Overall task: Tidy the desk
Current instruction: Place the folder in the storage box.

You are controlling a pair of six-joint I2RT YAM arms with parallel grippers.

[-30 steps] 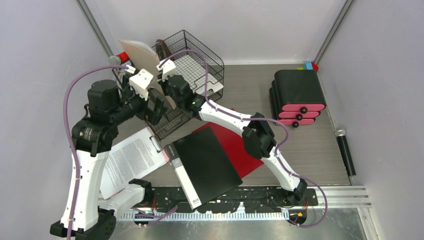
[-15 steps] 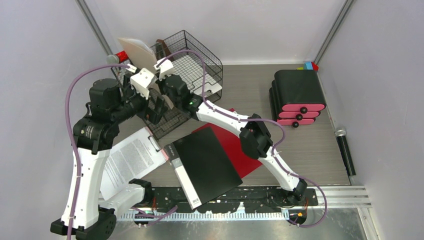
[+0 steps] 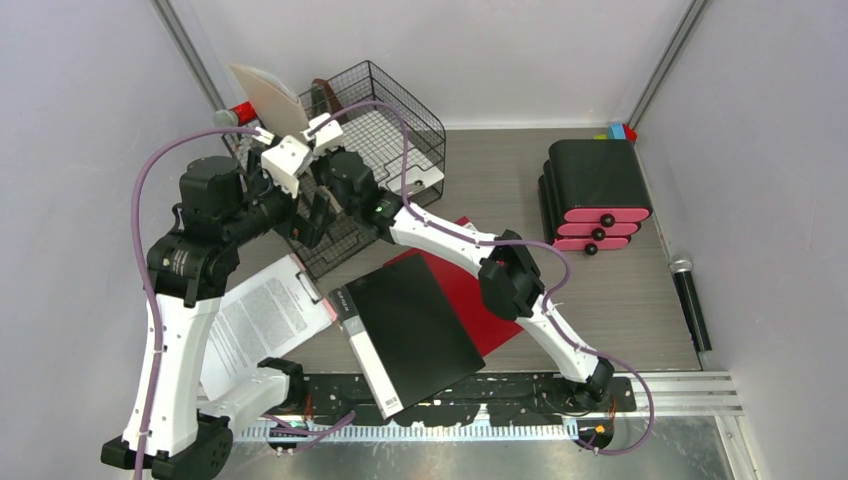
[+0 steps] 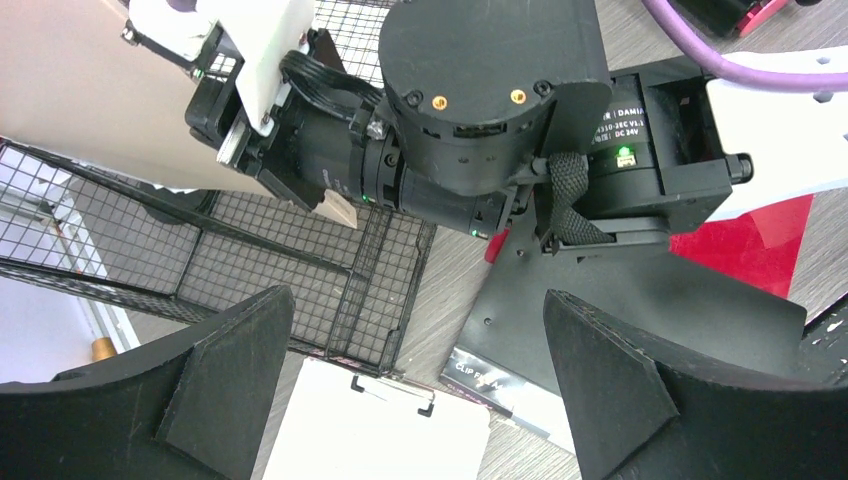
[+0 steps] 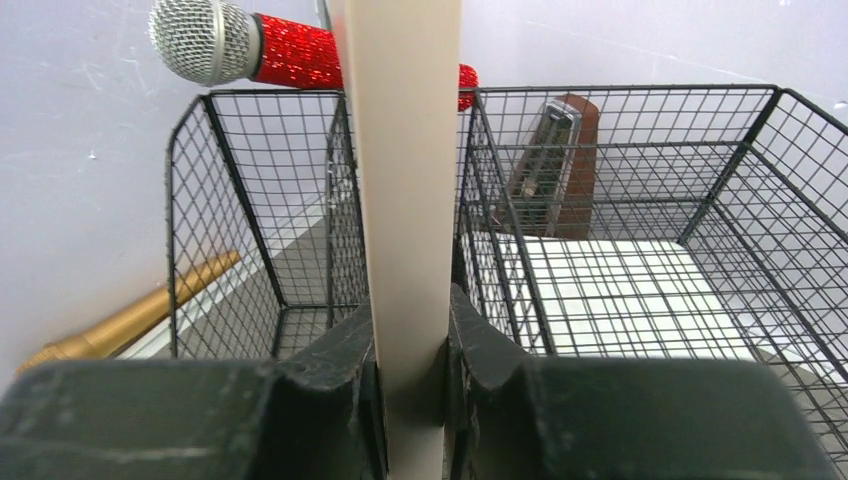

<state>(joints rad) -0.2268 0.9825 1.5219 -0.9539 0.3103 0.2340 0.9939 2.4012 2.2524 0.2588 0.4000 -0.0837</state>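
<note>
**Right claw**: closed narrow on the lower edge of a beige folder, which it held upright and edge-on above the wire rack.

**Left claw**: spread wide and empty, hovering just beside the right wrist over the rack's near corner.

**Risks, as judged:**
- The folder was thin and pinched at one edge only, so it could swing or slip if lowered fast.
- Its bottom edge could catch on a wire rim instead of dropping into a tray.
- The two arms stood so near each other that a sideways move by either might knock the other.
- A sheet of white paper and a brown metronome sat in the right-hand tray and could block the folder.

**Edges and room:**
- The rack stood in the desk's far left corner, close to the wall.
- A red microphone lay on top of the rack and a gold microphone beside it, leaving little room there.
- The desk was bare across its far middle.
- A clipboard lay at the near edge.
- A black binder lay over a red folder there too, the binder reaching over the front rail.
- A drawer unit stood at the far right.
</note>
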